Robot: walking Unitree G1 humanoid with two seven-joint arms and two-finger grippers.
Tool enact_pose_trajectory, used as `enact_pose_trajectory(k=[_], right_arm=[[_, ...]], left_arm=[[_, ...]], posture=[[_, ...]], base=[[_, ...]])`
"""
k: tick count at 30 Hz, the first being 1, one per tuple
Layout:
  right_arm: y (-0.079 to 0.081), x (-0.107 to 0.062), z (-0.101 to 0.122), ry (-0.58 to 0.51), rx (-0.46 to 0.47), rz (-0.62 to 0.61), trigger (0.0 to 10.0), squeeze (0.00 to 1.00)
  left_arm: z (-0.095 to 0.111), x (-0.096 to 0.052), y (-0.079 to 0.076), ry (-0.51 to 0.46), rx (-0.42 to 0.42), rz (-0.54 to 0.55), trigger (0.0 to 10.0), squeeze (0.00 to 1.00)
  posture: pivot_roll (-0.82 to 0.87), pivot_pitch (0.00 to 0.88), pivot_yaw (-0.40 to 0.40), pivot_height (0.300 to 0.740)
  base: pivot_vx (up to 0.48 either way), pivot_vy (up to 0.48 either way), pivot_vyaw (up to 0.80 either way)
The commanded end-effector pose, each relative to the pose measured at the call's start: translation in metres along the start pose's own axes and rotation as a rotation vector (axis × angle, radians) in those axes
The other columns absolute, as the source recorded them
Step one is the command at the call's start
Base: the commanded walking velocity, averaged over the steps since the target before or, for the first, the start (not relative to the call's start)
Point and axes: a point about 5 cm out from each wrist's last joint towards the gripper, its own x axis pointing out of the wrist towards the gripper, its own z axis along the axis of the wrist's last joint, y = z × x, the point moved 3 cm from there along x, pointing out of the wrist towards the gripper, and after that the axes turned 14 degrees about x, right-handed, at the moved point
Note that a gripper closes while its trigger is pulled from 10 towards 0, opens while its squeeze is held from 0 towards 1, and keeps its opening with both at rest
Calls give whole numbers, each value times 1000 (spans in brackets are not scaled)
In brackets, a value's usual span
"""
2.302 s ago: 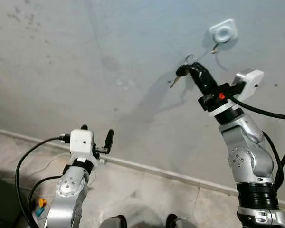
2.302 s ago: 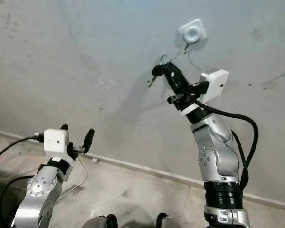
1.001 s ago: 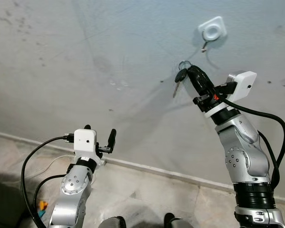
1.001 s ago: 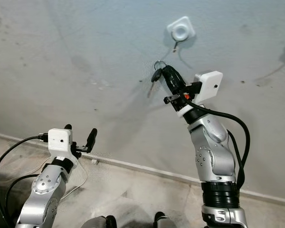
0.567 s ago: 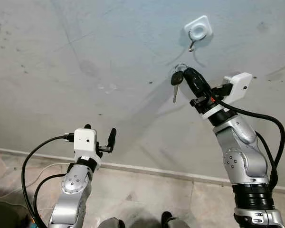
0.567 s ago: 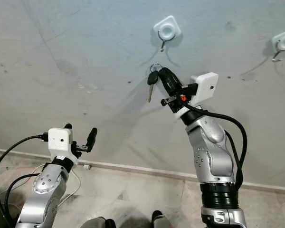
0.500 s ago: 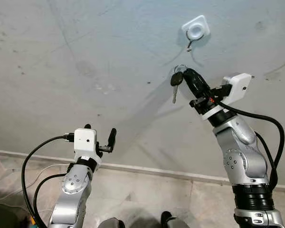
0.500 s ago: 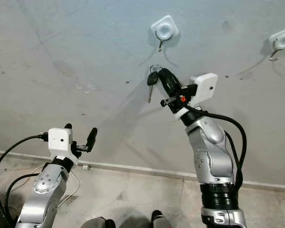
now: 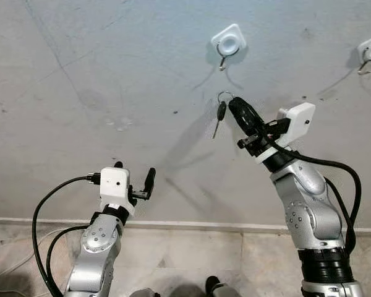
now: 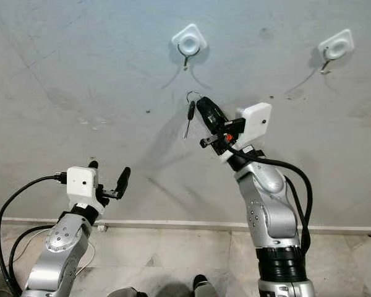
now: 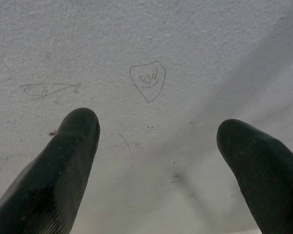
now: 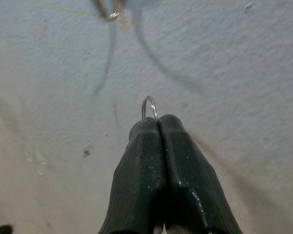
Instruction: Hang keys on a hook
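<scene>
While right pincer (image 9: 234,105) pinches keys (image 9: 221,111) below hook (image 9: 223,60), left pincer (image 9: 135,178) gapes wide.

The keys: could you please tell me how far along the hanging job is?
Done: the right gripper has its jaws shut on the silver key ring, with the black-headed key dangling. In hand: it is raised below the white square wall hook. Left: slipping the ring onto the hook and releasing. The left gripper idles open.

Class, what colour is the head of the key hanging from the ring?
Black; the key shows best in the left eye view.
</scene>
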Motion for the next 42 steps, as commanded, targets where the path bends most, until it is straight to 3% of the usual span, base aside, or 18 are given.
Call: enact_pose_trajectory(k=[1, 22, 26, 42], right_arm=[[9, 0, 3, -5, -2, 34, 10000, 0], [19, -12, 0, 19, 1, 39, 10000, 0], [18, -12, -1, 22, -2, 33, 10000, 0], [23, -5, 7, 11, 11, 57, 10000, 0]], left_arm=[[-5, -3, 0, 14, 5, -3, 10000, 0], [-3, -2, -10, 14, -16, -62, 10000, 0], [-6, -3, -13, 30, -26, -75, 10000, 0], [1, -1, -10, 8, -13, -28, 10000, 0]], posture=[[-6, 159, 52, 740], [-26, 163, 51, 740], [-28, 165, 47, 740], [-30, 171, 33, 740]], base=[[0, 0, -788], [0, 0, -723], [0, 0, 0], [0, 0, -798]])
